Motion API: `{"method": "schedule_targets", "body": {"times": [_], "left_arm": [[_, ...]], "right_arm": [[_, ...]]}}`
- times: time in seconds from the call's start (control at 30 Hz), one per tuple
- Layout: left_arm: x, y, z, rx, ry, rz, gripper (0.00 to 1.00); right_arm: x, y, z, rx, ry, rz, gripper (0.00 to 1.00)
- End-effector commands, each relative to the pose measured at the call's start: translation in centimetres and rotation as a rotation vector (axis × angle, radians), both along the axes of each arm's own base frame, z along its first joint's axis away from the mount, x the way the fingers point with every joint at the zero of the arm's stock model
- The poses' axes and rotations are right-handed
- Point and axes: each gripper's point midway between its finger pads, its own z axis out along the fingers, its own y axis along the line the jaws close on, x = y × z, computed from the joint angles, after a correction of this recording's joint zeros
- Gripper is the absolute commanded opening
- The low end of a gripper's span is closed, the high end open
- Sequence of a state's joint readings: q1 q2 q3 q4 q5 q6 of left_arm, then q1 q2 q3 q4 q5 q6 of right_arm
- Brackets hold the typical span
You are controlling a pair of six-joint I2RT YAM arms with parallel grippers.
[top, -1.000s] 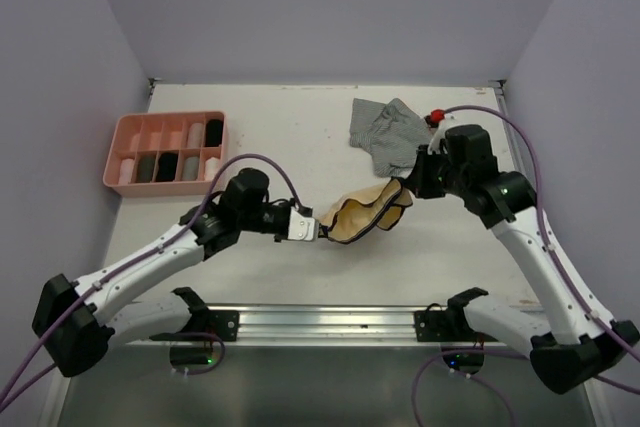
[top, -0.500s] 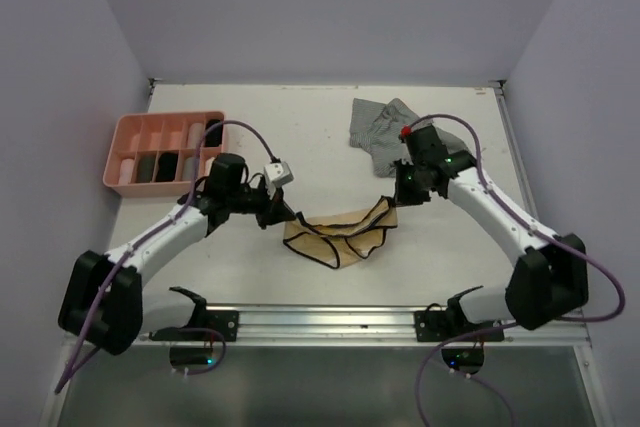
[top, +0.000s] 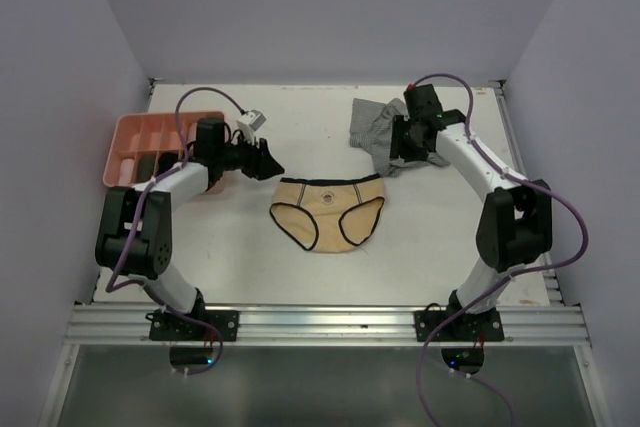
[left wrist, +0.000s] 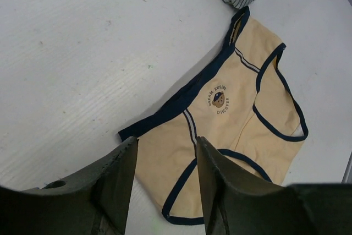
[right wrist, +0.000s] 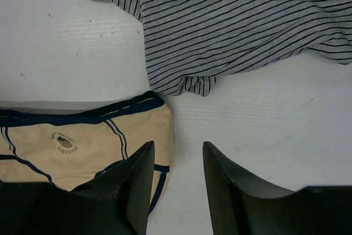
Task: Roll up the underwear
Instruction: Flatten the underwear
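The beige underwear [top: 328, 209] is lying flat at the table's [top: 230, 247] centre, waistband toward twelve o'clock. The spreading looks done and rolling is coming next, which I'd guess needs a pinch on one edge. The left gripper [top: 268, 161] at ten o'clock and the right gripper [right wrist: 177, 155] at one o'clock, over the striped underwear [top: 375, 130], are both hanging spread, holding nothing. The pink tray [top: 120, 125] at nine o'clock is carrying several rolled pieces, partly hidden.

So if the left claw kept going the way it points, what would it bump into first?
Most likely the beige underwear: the open left gripper aims at its waistband corner with nothing in between, though depth is hard to judge.
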State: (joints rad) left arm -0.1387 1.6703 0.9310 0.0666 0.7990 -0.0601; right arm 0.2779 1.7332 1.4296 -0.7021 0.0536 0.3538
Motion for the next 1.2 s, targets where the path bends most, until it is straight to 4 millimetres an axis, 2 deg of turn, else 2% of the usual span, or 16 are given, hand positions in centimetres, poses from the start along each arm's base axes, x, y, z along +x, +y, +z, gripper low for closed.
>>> {"method": "schedule_targets", "body": {"times": [0.0, 0.03, 0.13, 0.2, 0.3, 0.33, 0.43, 0.53, 0.67, 0.83, 0.9, 1.0, 1.03, 1.1, 1.13, 1.17], "left_arm": [[1.8, 0.8, 4.7, 0.036, -0.188, 0.028, 0.52], [1.6, 1.2, 5.2, 0.071, -0.245, 0.016, 0.52], [0.3, 1.7, 4.4, 0.116, -0.251, -0.007, 0.5], [-0.8, 1.8, 3.2, 0.136, -0.205, -0.019, 0.48], [-2.0, 2.0, 0.7, 0.173, -0.131, -0.036, 0.46], [-2.5, 2.1, -0.4, 0.18, -0.098, -0.038, 0.46], [-3.0, 2.1, -1.7, 0.193, -0.051, -0.048, 0.46], [-3.8, 1.7, -2.6, 0.213, -0.014, -0.08, 0.45], [-4.8, 1.3, -3.5, 0.241, 0.003, -0.111, 0.45], [-5.0, 0.9, -6.0, 0.297, 0.053, -0.105, 0.42], [-4.9, 0.8, -6.7, 0.307, 0.069, -0.105, 0.41], [-5.1, 0.5, -6.5, 0.29, 0.053, -0.13, 0.43], [-5.0, 0.4, -5.7, 0.286, 0.019, -0.137, 0.43], [-5.0, 0.6, -4.8, 0.299, -0.026, -0.138, 0.45], [-4.8, 1.0, -4.7, 0.32, -0.038, -0.124, 0.45], [-4.7, 1.2, -4.5, 0.333, -0.051, -0.117, 0.47]], "right_arm": [[-0.2, 1.2, 2.1, 0.05, -0.063, 0.054, 0.43], [-1.0, 1.6, 1.6, 0.075, -0.052, 0.069, 0.32], [-1.7, 3.8, 1.1, 0.131, -0.057, 0.132, 0.22], [-2.4, 5.5, 0.1, 0.149, -0.038, 0.182, 0.21], [-2.7, 7.0, -2.3, 0.156, 0.002, 0.212, 0.2], [-2.8, 7.1, -3.6, 0.15, 0.025, 0.208, 0.2], [-3.3, 6.7, -5.8, 0.126, 0.068, 0.192, 0.19], [-4.8, 5.9, -8.6, 0.104, 0.132, 0.176, 0.17], [-8.5, 4.8, -11.5, 0.085, 0.216, 0.155, 0.14], [-11.7, 4.6, -11.1, 0.12, 0.216, 0.132, 0.12], [-12.2, 5.4, -10.4, 0.154, 0.196, 0.141, 0.15], [-12.1, 6.1, -7.4, 0.193, 0.124, 0.153, 0.23], [-11.9, 6.3, -5.6, 0.208, 0.088, 0.157, 0.27], [-11.6, 6.0, -3.7, 0.202, 0.046, 0.153, 0.34], [-11.7, 5.8, -2.2, 0.205, 0.022, 0.156, 0.35], [-11.7, 5.7, -1.5, 0.203, 0.014, 0.161, 0.35]]}}
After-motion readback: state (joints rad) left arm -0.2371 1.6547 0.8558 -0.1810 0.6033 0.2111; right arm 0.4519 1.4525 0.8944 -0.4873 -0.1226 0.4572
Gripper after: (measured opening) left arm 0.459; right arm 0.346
